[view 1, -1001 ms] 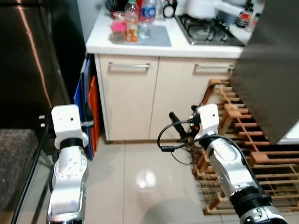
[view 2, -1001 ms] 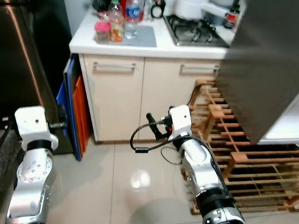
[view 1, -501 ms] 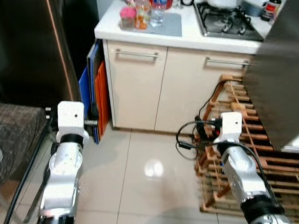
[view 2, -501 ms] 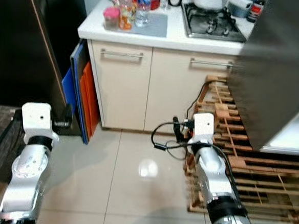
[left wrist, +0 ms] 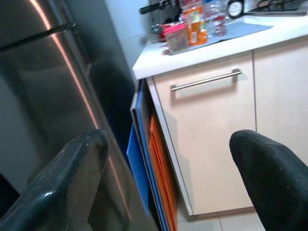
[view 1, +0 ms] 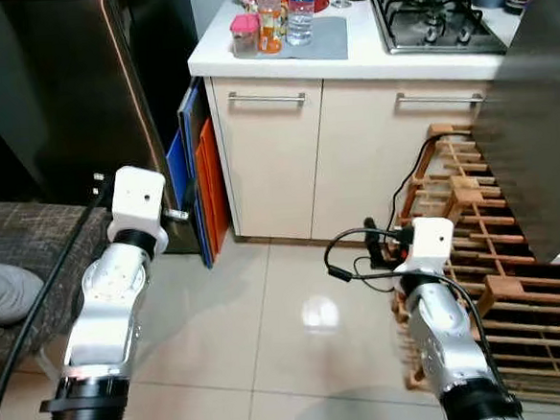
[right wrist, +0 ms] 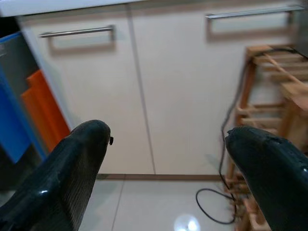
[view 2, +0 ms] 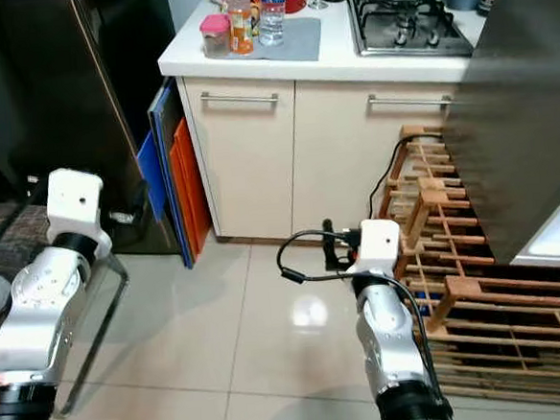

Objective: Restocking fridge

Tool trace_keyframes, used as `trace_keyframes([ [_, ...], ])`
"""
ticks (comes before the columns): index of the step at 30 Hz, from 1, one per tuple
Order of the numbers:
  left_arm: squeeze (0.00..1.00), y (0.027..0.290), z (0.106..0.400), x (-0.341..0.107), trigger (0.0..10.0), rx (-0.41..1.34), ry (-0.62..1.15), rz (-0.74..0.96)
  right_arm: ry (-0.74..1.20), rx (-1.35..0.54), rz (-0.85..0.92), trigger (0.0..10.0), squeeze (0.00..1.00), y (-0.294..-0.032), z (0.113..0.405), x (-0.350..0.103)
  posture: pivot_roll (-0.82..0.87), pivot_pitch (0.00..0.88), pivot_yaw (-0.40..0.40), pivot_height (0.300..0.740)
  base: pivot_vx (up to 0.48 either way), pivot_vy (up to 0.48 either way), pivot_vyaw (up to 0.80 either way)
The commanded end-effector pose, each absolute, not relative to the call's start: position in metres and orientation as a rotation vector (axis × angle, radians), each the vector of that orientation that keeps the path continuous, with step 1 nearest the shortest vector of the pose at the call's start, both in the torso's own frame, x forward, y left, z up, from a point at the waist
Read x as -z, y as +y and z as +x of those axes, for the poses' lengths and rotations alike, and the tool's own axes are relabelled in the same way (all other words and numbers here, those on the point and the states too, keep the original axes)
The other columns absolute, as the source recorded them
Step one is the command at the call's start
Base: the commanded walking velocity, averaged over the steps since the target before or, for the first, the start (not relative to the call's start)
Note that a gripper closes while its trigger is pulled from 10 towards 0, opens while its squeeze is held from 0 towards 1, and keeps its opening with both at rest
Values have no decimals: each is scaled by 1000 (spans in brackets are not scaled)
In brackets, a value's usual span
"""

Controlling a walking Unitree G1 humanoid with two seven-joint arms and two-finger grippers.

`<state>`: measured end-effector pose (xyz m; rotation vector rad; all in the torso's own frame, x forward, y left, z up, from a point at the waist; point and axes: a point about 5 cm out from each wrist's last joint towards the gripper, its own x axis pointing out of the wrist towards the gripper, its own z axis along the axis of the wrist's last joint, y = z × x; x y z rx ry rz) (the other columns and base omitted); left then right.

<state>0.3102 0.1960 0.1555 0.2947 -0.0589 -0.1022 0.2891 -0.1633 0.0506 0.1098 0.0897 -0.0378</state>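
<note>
Showing two silver, ribbed forearms, the left arm [view 1: 109, 313] and the right arm [view 1: 443, 338], each ending in a white, boxy wrist block with a small dark dot on its face. Trailing thin black cable [view 1: 356, 262] in loops off the right wrist. Wearing black collars at the lower joints. Carrying long, glossy black rounded fingers [left wrist: 72, 190] with scuffed, dusty surfaces.

Head cameras look down from above toward the cabinet [view 1: 269, 163] at 12 o'clock, while both wrist cameras face it low and closer.
</note>
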Motion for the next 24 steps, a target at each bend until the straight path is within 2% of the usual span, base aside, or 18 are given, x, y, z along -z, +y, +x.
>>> trace_keyframes([
  [1, 0, 199, 312, -152, 10000, 109, -40, 284, 28, 45, 85, 10000, 0, -165, 293, -63, -16, 0, 85, 740, 0, 0, 0],
  [2, 0, 199, 312, -152, 10000, 109, -40, 284, 28, 45, 85, 10000, 0, -165, 293, -63, -16, 0, 85, 740, 0, 0, 0],
  [4, 0, 202, 313, -145, 10000, 45, -30, 173, 6, -9, 4, 10000, 0, -160, 297, -70, -28, 0, 70, 740, 0, 0, 0],
  [7, 0, 202, 312, -138, 10000, -13, -10, 74, 1, -25, -2, 10000, 0, -160, 300, -74, -28, 0, 44, 740, 0, 0, 0],
  [10, 0, 189, 311, -141, 10000, 2, -51, 92, 13, -34, 0, 10000, 0, -162, 302, -73, -18, 0, 19, 740, 0, 0, 0],
  [16, 0, 189, 310, -155, 10000, -4, -138, 95, -32, -36, -4, 10000, 0, -161, 305, -81, -16, 0, 5, 740, 0, 0, 0],
  [19, 0, 183, 310, -178, 10000, -2, -239, 115, -138, -59, -29, 10000, 0, -157, 309, -101, -14, 0, -5, 740, 480, 0, 0],
  [24, 0, 181, 312, -181, 10000, -9, -251, 107, -123, -70, -22, 10000, 0, -155, 312, -100, -8, 0, -18, 740, 472, 0, 0],
])
